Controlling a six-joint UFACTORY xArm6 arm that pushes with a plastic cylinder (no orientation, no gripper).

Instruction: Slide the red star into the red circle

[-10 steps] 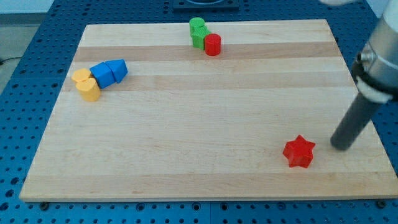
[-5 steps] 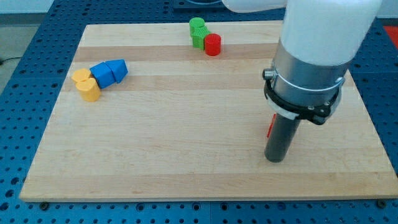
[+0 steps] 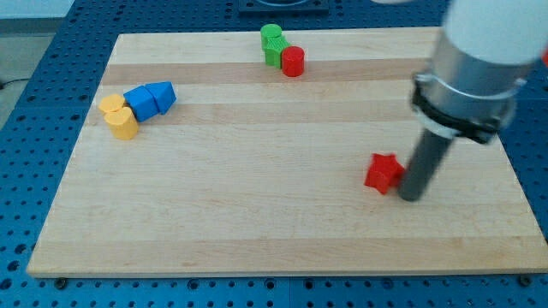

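**Star still far from circle**

Small red star block lying at lower right of pale wooden board, touching my tip on its right. Red circle block well apart, near top, beside green blocks. Most pushing left. No jaws on rod.

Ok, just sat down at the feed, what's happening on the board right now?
My tip sits just to the view's right of the red star, close against it, placed to push it. The red circle is far off at the view's top, beside the green blocks. The blue blocks and yellow blocks sit together at the view's left.
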